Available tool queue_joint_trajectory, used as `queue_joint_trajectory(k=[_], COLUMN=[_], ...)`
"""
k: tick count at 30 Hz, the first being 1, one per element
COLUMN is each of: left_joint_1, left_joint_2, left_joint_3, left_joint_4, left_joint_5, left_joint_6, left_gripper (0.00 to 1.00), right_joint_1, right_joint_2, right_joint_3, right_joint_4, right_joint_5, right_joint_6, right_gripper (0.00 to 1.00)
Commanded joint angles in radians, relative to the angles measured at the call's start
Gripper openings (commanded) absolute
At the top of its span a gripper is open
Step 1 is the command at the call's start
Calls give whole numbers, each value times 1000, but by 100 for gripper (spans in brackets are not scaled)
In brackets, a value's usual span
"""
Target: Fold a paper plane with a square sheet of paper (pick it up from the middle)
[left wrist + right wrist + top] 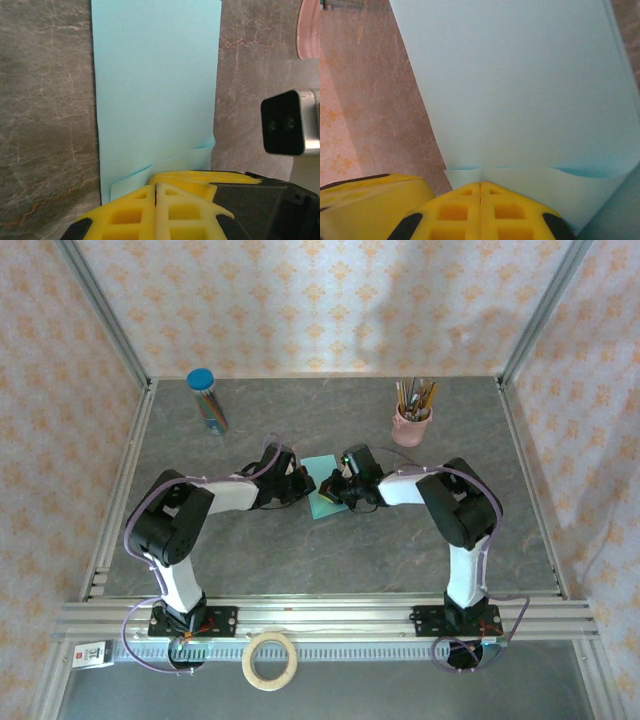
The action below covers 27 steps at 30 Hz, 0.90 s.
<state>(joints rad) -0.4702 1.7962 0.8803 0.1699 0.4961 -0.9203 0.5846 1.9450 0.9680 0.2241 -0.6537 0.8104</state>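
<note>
A roll of tape (249,660) lies nearest the camera, on the near side of the rail (320,618) that carries both arm bases, well apart from the sheet of paper (322,502). Farther in, the light turquoise sheet lies flat near the middle of the grey, marble-patterned table (330,560). Its visible part runs longer from near to far than across, tilted slightly. The left gripper (303,490) meets the sheet's left edge and the right gripper (343,490) reaches in over its right edge.

From the left wrist, the left gripper (156,184) has its yellow fingers pressed together on the near edge of the sheet (155,90), where a narrow strip curls up; the sheet stretches straight away from it. From the right wrist, the right gripper (480,186) is likewise clamped on an edge of the sheet (520,90), which lifts in a low fold.

Beyond the sheet to the left, a clear tube (208,400) with a blue lid holds coloured pencils. Beyond it to the right, a pink cup (411,427) holds upright pencils (416,395). Walls (320,300) papered in an orange floral pattern close the space.
</note>
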Motion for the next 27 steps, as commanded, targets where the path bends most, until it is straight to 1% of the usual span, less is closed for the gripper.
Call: queue_joint_trajectory(k=[1, 8, 12, 17, 20, 23, 27], left_joint_1=[-7, -8, -8, -8, -7, -7, -7], left_joint_2=[24, 50, 68, 80, 87, 99, 129], left_joint_3=[26, 47, 66, 63, 66, 77, 104], left_joint_4=[-28, -69, -146, -215, -236, -246, -265], left_joint_5=[-15, -45, -87, -113, -112, -94, -68], left_joint_6=[18, 25, 42, 89, 131, 180, 241], left_gripper=[0, 0, 0, 0, 0, 0, 0], right_joint_1=[4, 7, 8, 7, 1, -19, -46], right_joint_2=[61, 61, 56, -20, -87, -133, -122], right_joint_3=[-14, -12, -8, 29, 53, 38, 21], right_joint_4=[-134, -130, -122, -96, -84, -54, -60], right_joint_5=[80, 76, 67, 45, 39, 27, -9], right_joint_6=[-27, -29, -33, -75, -129, -179, -231], right_gripper=[2, 1, 1, 4, 8, 9, 9])
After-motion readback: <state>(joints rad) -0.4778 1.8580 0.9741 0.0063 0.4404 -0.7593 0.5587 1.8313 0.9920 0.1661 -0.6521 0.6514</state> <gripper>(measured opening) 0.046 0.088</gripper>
